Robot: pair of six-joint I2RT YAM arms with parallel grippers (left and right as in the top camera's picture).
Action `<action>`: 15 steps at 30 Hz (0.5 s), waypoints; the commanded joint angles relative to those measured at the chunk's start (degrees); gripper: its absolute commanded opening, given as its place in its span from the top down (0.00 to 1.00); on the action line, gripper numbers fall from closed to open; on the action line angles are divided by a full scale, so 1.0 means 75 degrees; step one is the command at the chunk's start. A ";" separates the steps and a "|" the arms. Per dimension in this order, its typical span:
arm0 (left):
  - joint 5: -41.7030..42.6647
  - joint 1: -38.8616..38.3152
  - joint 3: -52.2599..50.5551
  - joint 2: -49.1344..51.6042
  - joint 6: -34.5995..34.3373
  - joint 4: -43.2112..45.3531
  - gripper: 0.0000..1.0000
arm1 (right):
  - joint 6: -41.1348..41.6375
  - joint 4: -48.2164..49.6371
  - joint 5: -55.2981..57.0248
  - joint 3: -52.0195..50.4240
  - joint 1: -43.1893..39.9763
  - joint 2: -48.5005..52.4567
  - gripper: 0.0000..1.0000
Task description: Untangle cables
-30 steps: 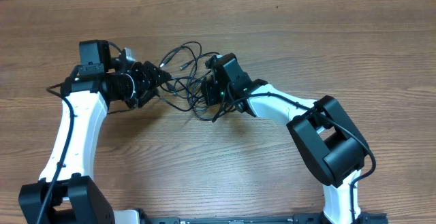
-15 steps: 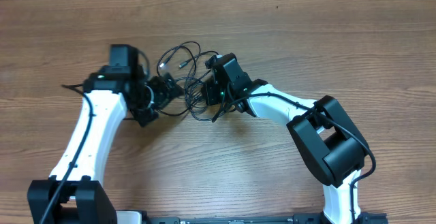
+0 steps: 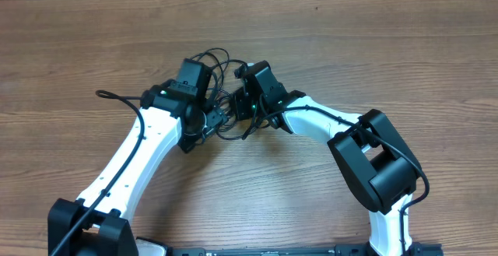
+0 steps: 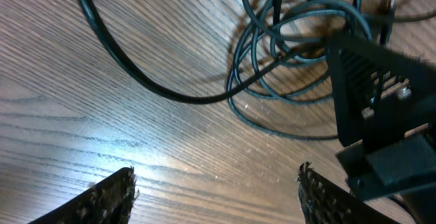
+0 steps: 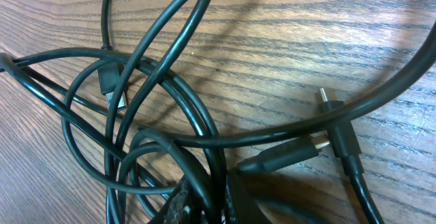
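Though half hidden from overhead, can place the cables [image 3: 220, 54] at upper centre on the table [image 3: 389, 38], knotted between left gripper [image 3: 208, 122] and right gripper [image 3: 238, 104]; likely set on opposite sides to pull the knot apart.

From left wrist: fingertips [image 4: 112, 193] wide apart at the bottom corners, nothing between them, with loops in the upper right just beside right gripper's black body (looks lined up to take a strand).

From right wrist: clamped on a strand at bottom centre, seemingly anchoring the bundle, with a plug end [image 5: 334, 118] lying loose at right.
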 commanded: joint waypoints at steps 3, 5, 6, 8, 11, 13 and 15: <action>-0.0525 -0.0058 0.0152 0.0189 -0.0697 0.0020 0.23 | -0.0026 0.0076 0.0050 -0.0061 -0.0015 0.0032 0.89; -0.0519 -0.0058 0.0152 0.0382 -0.0714 0.0052 0.21 | -0.0026 0.0079 0.0050 -0.0061 -0.0015 0.0032 0.88; -0.0504 -0.0058 0.0152 0.0452 -0.0749 0.0064 0.21 | -0.0026 0.0079 0.0050 -0.0061 -0.0015 0.0032 0.88; -0.0460 -0.0061 0.0152 0.0670 -0.0979 0.0064 0.21 | -0.0026 0.0082 0.0050 -0.0061 -0.0015 0.0032 0.88; -0.0204 -0.0061 0.0152 0.1049 -0.1244 0.0122 0.20 | -0.0026 0.0082 0.0050 -0.0061 -0.0015 0.0032 0.87; 0.0023 -0.0061 0.0152 0.1329 -0.1244 0.0254 0.20 | -0.0026 0.0079 0.0050 -0.0061 -0.0015 0.0032 0.86; 0.0149 -0.0061 0.0152 0.1571 -0.1244 0.0408 0.20 | -0.0026 0.0079 0.0050 -0.0061 -0.0015 0.0032 0.86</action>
